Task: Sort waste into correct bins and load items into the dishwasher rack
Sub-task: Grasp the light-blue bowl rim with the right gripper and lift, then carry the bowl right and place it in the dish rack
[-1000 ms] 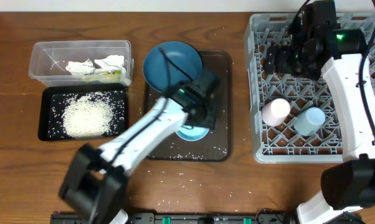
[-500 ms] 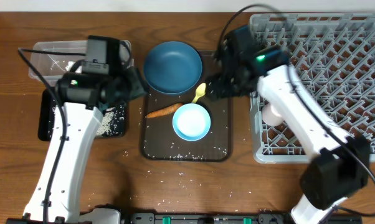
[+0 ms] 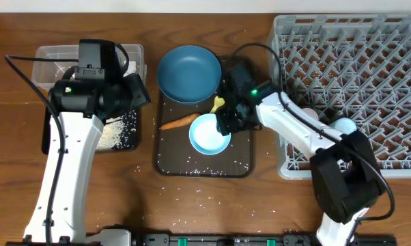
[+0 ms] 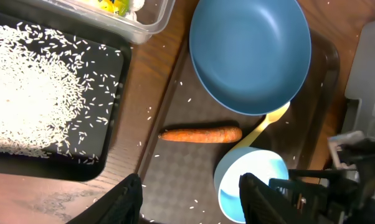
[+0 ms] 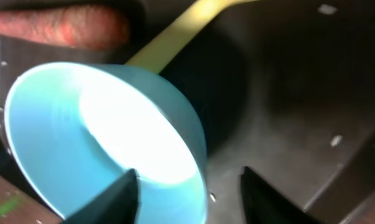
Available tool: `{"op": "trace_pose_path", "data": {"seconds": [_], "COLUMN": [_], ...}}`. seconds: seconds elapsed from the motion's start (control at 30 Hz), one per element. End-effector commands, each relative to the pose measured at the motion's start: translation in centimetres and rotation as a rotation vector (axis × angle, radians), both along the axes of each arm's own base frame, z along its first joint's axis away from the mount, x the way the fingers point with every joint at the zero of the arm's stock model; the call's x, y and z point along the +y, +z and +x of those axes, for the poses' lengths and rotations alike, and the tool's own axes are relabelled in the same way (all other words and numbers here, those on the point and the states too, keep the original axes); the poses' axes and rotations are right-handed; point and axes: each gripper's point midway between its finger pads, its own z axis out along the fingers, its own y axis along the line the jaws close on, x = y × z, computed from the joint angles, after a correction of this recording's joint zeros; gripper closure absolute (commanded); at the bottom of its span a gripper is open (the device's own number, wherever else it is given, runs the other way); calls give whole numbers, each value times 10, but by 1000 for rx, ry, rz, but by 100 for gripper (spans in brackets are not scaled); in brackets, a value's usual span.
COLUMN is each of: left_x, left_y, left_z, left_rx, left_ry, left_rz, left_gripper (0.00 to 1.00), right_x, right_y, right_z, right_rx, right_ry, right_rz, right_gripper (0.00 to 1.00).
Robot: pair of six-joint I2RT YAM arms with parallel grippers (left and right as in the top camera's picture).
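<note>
Overhead: left gripper (image 3: 136, 92) over the black tray's (image 3: 47, 135) right edge, jaws spread and empty; right gripper (image 3: 226, 117) low at the bowl (image 3: 207, 137) on the brown tray (image 3: 239, 160). Rack (image 3: 369, 61) at far right, light blue cup (image 3: 343, 126) inside.

Left wrist: carrot (image 4: 200, 134) flat on the brown tray between dish (image 4: 250, 53) and bowl, just beside the spoon (image 4: 266, 123), itself slanting from the dish's rim to the bowl. Rice (image 4: 25, 93) heaped in the black tray, stray grains across brown tray and bench (image 3: 14, 198); wrapper (image 4: 116, 6) in the tub (image 3: 45, 58).

Right wrist: jaws half open and closing, astride the bowl's rim, one finger (image 5: 113, 196) over the inside, the other outside; contact not discernible.
</note>
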Motion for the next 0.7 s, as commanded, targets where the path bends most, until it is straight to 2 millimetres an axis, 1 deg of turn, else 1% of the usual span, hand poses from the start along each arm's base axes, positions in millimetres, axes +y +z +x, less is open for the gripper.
{"op": "trace_pose_path", "data": {"seconds": [0.0, 0.03, 0.1, 0.17, 0.2, 0.23, 0.33, 0.4, 0.47, 0.5, 0.57, 0.6, 0.63, 0.67], "left_x": [2, 2, 2, 2, 3, 3, 6, 6, 6, 6, 6, 6, 6, 6], "left_y": [-1, -1, -1, -1, -1, -1, -1, -1, -1, -1, -1, -1, -1, -2], "left_z": [0, 0, 0, 0, 0, 0, 0, 0, 0, 0, 0, 0, 0, 0], "left_rx": [2, 2, 2, 2, 2, 1, 1, 1, 1, 1, 1, 1, 1, 2], "left_ry": [-6, -6, -6, -6, -5, -4, 5, 5, 5, 5, 5, 5, 5, 5], "left_rz": [12, 12, 12, 12, 13, 16, 32, 32, 32, 32, 32, 32, 32, 32], "left_gripper": [47, 47, 47, 47, 47, 47, 47, 47, 47, 47, 47, 47, 47, 47], "right_x": [6, 6, 6, 3, 1, -1, -16, -32, -54, -68, -100, -121, -139, -162], "right_y": [-18, -19, -19, -14, -11, -6, 17, 42, 75, 94, 134, 156, 173, 192], "right_z": [-11, -11, -10, -5, -2, 1, 15, 27, 42, 51, 68, 76, 82, 87], "right_rx": [58, 63, 62, 49, 41, 32, -16, -70, -154, -212, -333, -397, -451, -519], "right_ry": [-2, -10, -18, -46, -53, -61, -106, -146, -200, -239, -334, -407, -471, -550], "right_rz": [-9, -10, -10, -12, -8, -2, 4, 0, -18, -35, -82, -112, -144, -189], "right_gripper": [67, 77, 88, 92, 97, 99, 99, 99, 99, 99, 99, 99, 99, 99]}}
